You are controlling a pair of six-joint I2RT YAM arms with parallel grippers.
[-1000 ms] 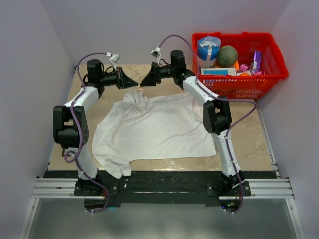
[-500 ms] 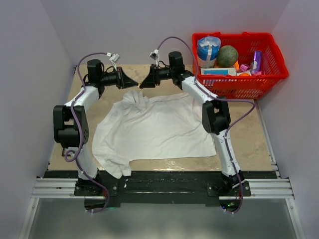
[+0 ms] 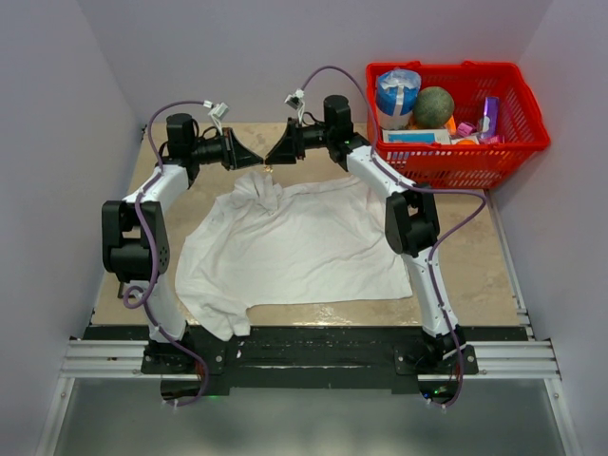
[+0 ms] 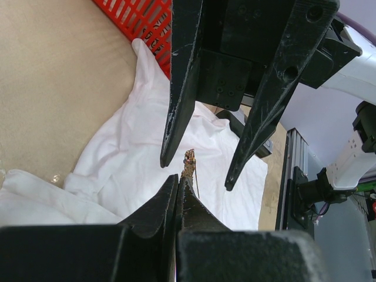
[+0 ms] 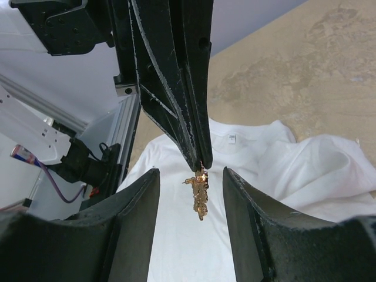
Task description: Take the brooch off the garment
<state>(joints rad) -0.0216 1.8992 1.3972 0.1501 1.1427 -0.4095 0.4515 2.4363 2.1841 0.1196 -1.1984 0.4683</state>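
Note:
The brooch (image 5: 200, 197), a small gold pin, hangs from the tips of my left gripper (image 4: 179, 178), which is shut on it. It also shows in the left wrist view (image 4: 189, 161) and as a speck in the top view (image 3: 267, 168). My right gripper (image 5: 191, 173) is open, with one finger on each side of the brooch and neither touching it. Both grippers meet nose to nose (image 3: 265, 158) above the far edge of the table. The garment (image 3: 304, 237), a white shirt, lies spread and wrinkled below; the brooch hangs clear of its cloth (image 5: 194, 247).
A red basket (image 3: 456, 163) with a ball, a roll and boxes stands at the back right, close to the right arm. Its corner shows in the left wrist view (image 4: 141, 17). Bare beige tabletop (image 3: 475, 266) lies right of the shirt.
The right arm has shifted slightly to and fro beside the left gripper. The left gripper has held still with the brooch. The shirt has not moved.

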